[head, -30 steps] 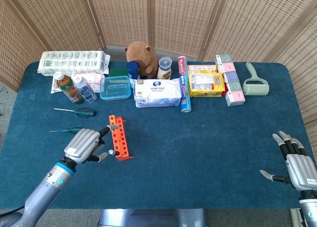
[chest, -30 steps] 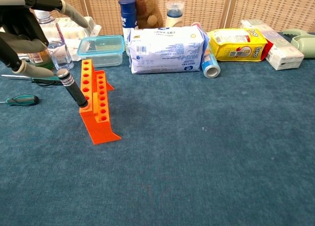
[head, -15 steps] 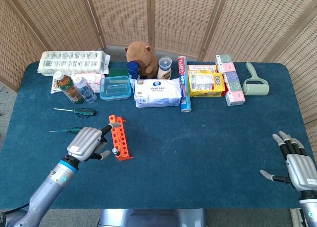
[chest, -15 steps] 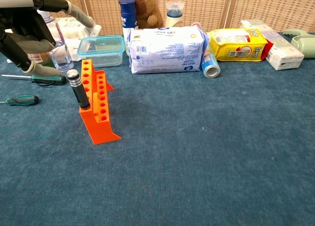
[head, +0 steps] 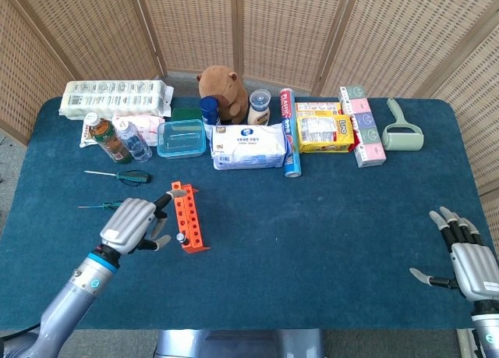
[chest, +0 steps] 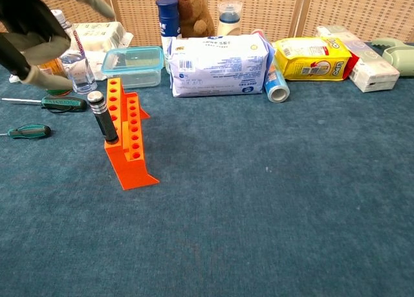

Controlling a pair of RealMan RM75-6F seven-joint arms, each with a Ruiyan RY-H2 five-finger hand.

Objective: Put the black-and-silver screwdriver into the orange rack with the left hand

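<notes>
Left hand (head: 134, 225) has lifted up and away from the black-and-silver screwdriver (chest: 101, 118) since a second ago; then the tool leaned in the fingers, now it stands upright on its own in a near-end hole of the orange rack (chest: 127, 140); hand holds nothing, fingers loosely apart, just left of the rack; in chest view the hand is cut off by the top-left corner, only part of palm and fingers show. Far left on the blue table (head: 312, 233): two green-handled screwdrivers (chest: 30, 131), shafts thin and hard to make out in head view; behind them bottles (head: 117, 142), labels unreadable; clear lidded box (chest: 133, 65); white wipes pack (chest: 217, 65) with blue print too small to read; plush toy (head: 222, 89) partly hidden behind a dark blue bottle; yellow packet (chest: 312, 57), writing illegible; blue-and-red roll of plastic wrap lying on its side; lint roller (head: 403, 129) far right. Right hand (head: 470, 264) at the table's right edge, empty, fingers spread wide, wrist cut off by the frame; absent from chest view.
</notes>
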